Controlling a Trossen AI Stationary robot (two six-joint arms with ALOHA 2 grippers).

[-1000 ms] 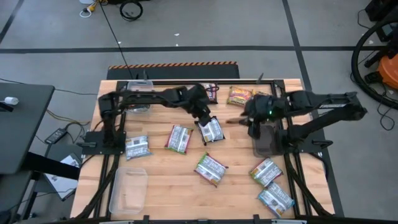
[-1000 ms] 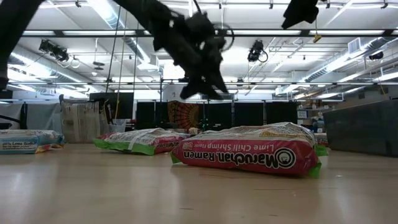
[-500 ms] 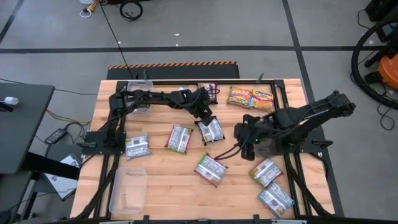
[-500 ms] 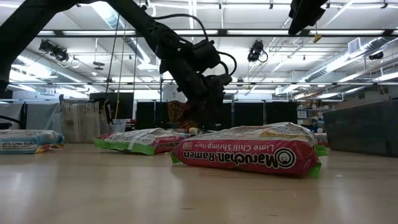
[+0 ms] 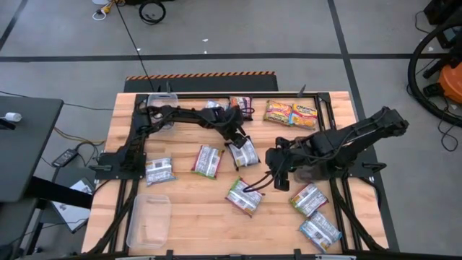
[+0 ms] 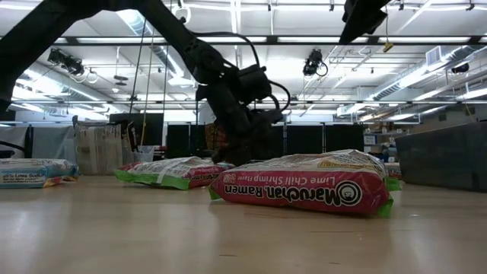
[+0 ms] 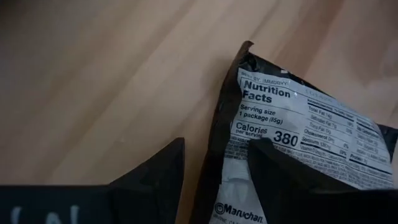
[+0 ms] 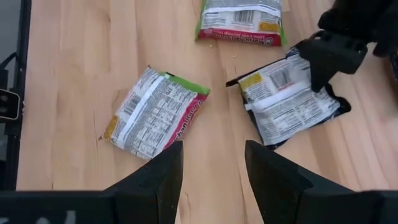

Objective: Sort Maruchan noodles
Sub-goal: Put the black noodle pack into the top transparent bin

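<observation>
Straddling an edge of the dark Maruchan packet [image 7: 292, 143], the left claw [image 7: 214, 171] is spread. The right claw [image 8: 211, 162] is held spread above the desk [image 8: 68, 81], the green-red packet [image 8: 155, 112] just ahead.

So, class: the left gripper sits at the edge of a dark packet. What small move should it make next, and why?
Probably close and lift. In the left wrist view the left gripper is open, with its fingers either side of the dark packet's edge, so it seems set for a pinch. The right gripper hovers open, apart, above the green-edged packet.
</observation>
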